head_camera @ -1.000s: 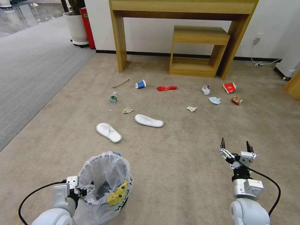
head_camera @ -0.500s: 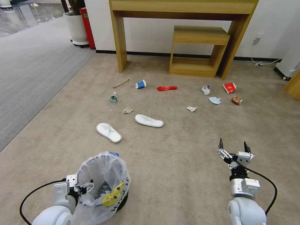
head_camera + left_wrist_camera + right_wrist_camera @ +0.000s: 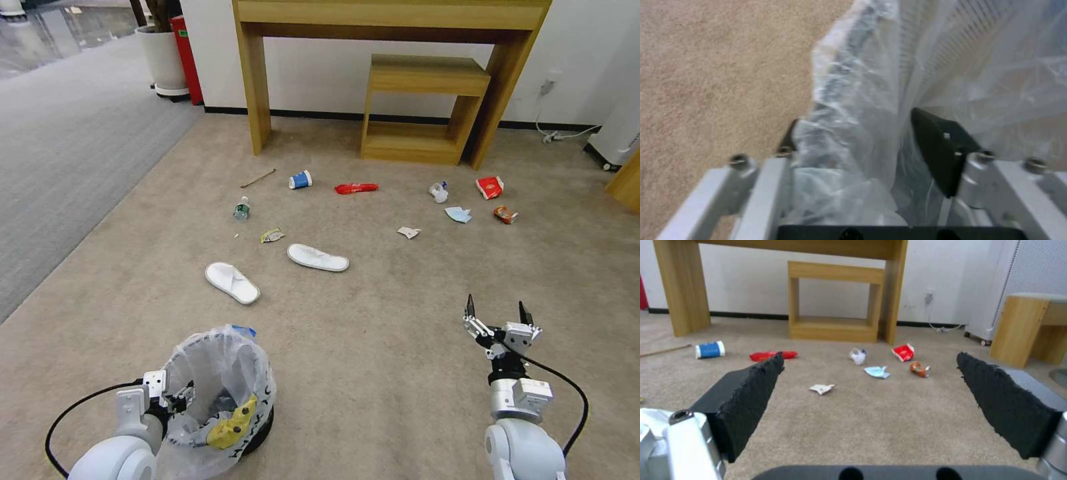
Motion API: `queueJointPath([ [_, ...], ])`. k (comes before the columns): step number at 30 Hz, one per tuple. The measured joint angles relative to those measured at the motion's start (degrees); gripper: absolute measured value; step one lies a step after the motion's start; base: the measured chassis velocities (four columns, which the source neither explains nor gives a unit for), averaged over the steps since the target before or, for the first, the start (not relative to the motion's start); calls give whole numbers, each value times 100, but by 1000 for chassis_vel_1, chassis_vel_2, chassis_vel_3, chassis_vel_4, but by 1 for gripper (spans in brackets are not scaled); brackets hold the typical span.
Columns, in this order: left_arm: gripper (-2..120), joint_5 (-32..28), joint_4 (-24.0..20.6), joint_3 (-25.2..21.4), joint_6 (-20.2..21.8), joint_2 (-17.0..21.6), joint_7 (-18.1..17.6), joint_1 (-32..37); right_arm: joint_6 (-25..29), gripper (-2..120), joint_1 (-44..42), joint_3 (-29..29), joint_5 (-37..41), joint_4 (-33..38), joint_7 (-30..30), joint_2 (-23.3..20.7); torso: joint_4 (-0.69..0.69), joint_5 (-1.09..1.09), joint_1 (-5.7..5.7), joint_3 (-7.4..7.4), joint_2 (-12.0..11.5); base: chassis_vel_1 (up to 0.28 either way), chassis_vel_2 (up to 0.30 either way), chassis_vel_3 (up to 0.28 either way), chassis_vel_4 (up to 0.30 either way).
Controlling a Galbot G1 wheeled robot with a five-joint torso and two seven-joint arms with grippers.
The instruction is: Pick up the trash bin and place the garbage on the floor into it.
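left pincer is closing around the rim of the trash bin and its plastic liner, to keep the bin's mouth up for loading. right pincer hovers spread wide, empty, right of the bin; garbage lies on the floor beyond the bin.

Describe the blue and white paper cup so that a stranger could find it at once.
Start at the tall wooden table against the wall and look at the floor in front of its left leg. The paper cup lies on its side between a wooden stick and a red wrapper, the only blue-banded item there.
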Motion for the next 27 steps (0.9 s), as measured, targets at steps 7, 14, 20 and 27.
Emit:
queueJointPath([
  [7, 23, 4, -11, -2, -20, 3, 32, -12, -12, 100, 0, 6, -8, 1, 0, -6, 0, 1, 0, -1, 0, 0, 0, 0, 0],
  [14, 7, 55, -8, -25, -55, 14, 136, -22, -71, 100, 16, -5, -18, 17, 3, 2, 1, 1, 0, -1, 0, 0, 0, 0, 0],
  [20, 7, 78, 18, -47, -91, 9, 169, -26, -89, 100, 20, -10, -18, 14, 20, -5, 0, 0, 0, -1, 0, 0, 0, 0, 0],
  [27, 7, 81, -22, -121, -106, -81, 215, -54, -93, 100, -4, -16, -17, 17, 29, -15, -1, -3, 0, 0, 0, 0, 0, 0, 0],
])
